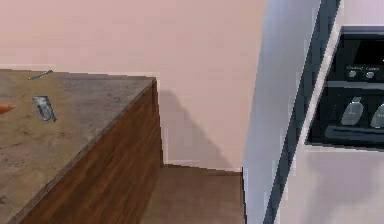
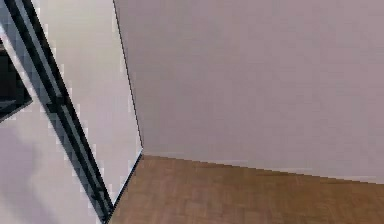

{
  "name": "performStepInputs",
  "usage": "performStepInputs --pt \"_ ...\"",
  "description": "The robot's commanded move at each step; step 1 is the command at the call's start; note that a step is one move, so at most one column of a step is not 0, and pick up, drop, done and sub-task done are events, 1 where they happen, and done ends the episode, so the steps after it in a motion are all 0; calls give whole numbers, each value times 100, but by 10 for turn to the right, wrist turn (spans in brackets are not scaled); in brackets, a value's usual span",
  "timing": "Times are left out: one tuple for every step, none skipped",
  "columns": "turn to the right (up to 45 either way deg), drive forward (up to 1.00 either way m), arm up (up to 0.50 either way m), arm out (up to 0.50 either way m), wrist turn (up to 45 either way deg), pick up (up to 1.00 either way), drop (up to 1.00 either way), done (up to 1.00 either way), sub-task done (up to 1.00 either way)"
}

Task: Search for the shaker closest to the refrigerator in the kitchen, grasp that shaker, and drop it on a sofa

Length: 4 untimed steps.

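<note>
Speckled stone tops the wood-sided worktop (image 1: 90,120) at the forward view's left. A small grey shaker-like container (image 1: 43,108) stands on it, well apart from the white refrigerator (image 1: 340,190) with its dark dispenser panel (image 1: 355,95) at the right. In the arm side view, the refrigerator (image 2: 90,90) meets a pale wall (image 2: 260,80) above a wooden floor (image 2: 250,195). I cannot tell the tool's state.
</note>
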Motion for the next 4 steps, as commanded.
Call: performStepInputs --pt "-450 0 0 0 0 0 0 0 0" --pt "-450 0 0 0 0 0 0 0 0" --pt "-450 0 0 0 0 0 0 0 0" --pt "-60 0 0 0 0 0 0 0 0"
